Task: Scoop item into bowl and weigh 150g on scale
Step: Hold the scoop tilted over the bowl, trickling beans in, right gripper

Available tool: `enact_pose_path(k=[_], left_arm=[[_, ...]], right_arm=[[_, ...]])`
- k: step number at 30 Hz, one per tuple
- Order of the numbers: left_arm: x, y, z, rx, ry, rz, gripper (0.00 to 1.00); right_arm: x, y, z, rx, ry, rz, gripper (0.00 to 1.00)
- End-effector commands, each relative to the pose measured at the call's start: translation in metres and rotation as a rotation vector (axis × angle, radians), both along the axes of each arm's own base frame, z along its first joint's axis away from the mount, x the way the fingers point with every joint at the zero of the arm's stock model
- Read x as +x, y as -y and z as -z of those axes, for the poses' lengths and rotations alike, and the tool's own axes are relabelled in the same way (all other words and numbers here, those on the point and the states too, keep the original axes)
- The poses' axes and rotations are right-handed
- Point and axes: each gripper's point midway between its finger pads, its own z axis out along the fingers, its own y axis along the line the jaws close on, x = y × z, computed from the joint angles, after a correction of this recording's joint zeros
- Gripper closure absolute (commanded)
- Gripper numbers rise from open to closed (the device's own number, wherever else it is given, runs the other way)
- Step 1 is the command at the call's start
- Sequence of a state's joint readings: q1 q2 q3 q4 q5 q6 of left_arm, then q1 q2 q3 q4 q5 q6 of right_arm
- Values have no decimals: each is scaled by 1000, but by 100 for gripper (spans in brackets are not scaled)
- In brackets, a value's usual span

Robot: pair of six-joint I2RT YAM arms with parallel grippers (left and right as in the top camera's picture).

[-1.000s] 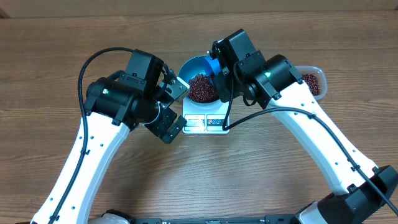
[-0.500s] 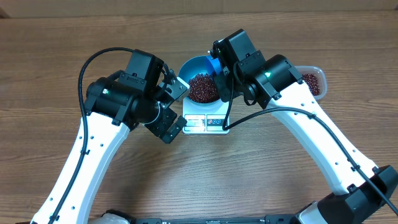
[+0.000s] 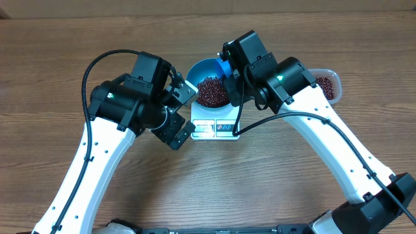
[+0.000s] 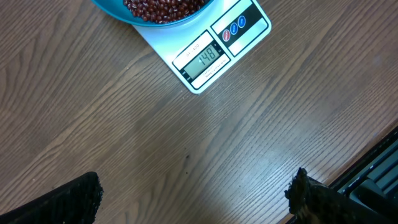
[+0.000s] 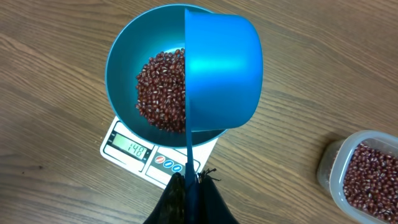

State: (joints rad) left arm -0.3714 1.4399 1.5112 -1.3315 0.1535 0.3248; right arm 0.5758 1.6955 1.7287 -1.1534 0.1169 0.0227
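The blue bowl [image 5: 124,56] stands on the white scale [image 5: 127,146], and the scale's display reads 148. A heap of red-brown beans [image 5: 160,90] lies in the bowl. My right gripper [image 5: 191,177] is shut on the thin handle of a blue scoop [image 5: 224,74]. That scoop is turned on its side over the bowl's right half, its inside hidden. From overhead the bowl [image 3: 198,68], beans [image 3: 212,92], scale [image 3: 214,128] and scoop [image 3: 225,68] sit between both arms. My left gripper [image 4: 196,202] hovers open over bare wood beside the scale [image 4: 249,28], holding nothing.
A clear plastic tub [image 5: 367,171] with more beans stands to the right of the scale, partly under the right arm in the overhead view [image 3: 327,84]. Wooden tabletop [image 3: 65,52] surrounds everything.
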Motion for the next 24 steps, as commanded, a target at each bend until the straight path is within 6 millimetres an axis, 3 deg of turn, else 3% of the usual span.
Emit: enact_pose_path(k=[1, 24], left_arm=[[-2, 0, -3, -12, 11, 21, 0], [-2, 0, -3, -12, 11, 21, 0]], right_arm=[[9, 6, -8, -14, 39, 29, 96], [12, 8, -10, -27, 59, 39, 96]])
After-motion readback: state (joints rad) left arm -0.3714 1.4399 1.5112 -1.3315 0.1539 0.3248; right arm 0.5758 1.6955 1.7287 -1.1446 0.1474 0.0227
